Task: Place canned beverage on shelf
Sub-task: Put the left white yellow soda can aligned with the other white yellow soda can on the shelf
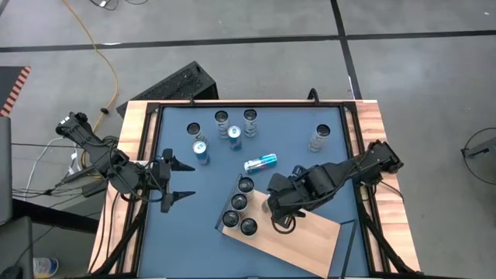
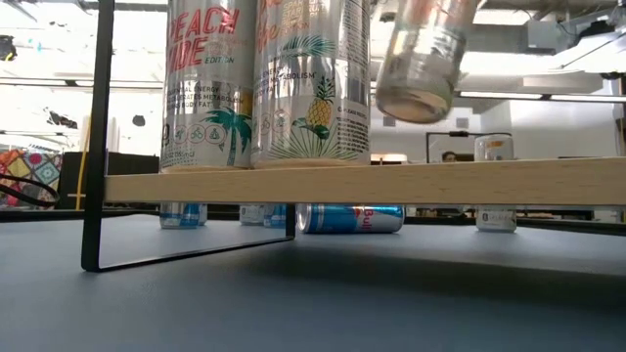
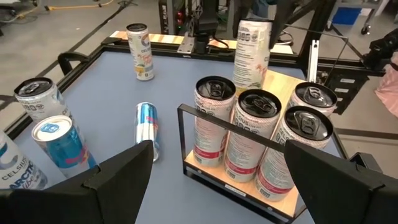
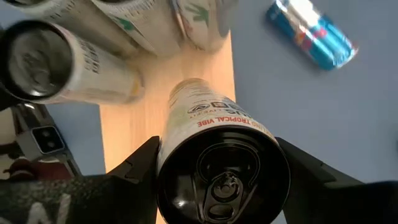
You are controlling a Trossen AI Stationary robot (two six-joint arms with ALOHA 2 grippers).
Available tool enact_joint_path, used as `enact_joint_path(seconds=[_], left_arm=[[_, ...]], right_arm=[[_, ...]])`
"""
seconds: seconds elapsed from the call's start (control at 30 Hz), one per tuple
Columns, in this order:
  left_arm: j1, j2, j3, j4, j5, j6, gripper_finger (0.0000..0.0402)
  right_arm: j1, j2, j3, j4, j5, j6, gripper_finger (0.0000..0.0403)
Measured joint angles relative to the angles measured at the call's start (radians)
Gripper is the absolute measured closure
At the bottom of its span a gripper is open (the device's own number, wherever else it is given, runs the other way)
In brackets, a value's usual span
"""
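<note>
My right hand (image 4: 217, 171) is clamped on a can (image 4: 217, 149), tilted just above the shelf (image 4: 186, 68); left hand (image 1: 180, 180) waits spread over the counter (image 1: 294, 132).

1. The shelf (image 1: 298, 236) lay on the table (image 1: 178, 240), toward its near right part.
2. Four upright cans (image 1: 239, 203) stood grouped on the shelf's left end.
3. The right gripper (image 1: 273, 208) held a tilted can (image 2: 419, 61) above the shelf, just right of that group.
4. A fallen can (image 1: 260, 162) lay on the table behind the shelf.
5. Six more cans (image 1: 222, 119) stood upright farther back.
6. The left gripper (image 1: 184, 179) sat with fingers apart, left of the shelf.
</note>
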Motion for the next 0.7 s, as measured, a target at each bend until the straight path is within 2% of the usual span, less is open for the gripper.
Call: enact_joint_path(seconds=[0.13, 0.33, 0.5, 0.63, 0.7], left_arm=[[0.0, 0.0, 0.0, 0.0, -0.002, 0.0, 0.0054], [0.0, 0.0, 0.0, 0.0, -0.004, -0.008, 0.0054], [0.0, 0.0, 0.0, 0.0, -0.036, -0.009, 0.0054], [0.0, 0.0, 0.0, 0.0, -0.045, -0.009, 0.0054], [0.0, 0.0, 0.0, -0.001, -0.046, -0.01, 0.0054]], right_arm=[[0.0, 0.003, 0.002, 0.002, 0.01, -0.041, 0.0176], [-0.019, 0.056, 0.011, -0.003, -0.031, -0.061, 0.0176], [-0.029, 0.163, 0.137, -0.09, -0.07, -0.104, 0.0176], [-0.027, 0.26, 0.31, -0.071, -0.07, -0.178, 0.0176], [-0.015, 0.264, 0.324, -0.051, -0.064, -0.198, 0.0176]])
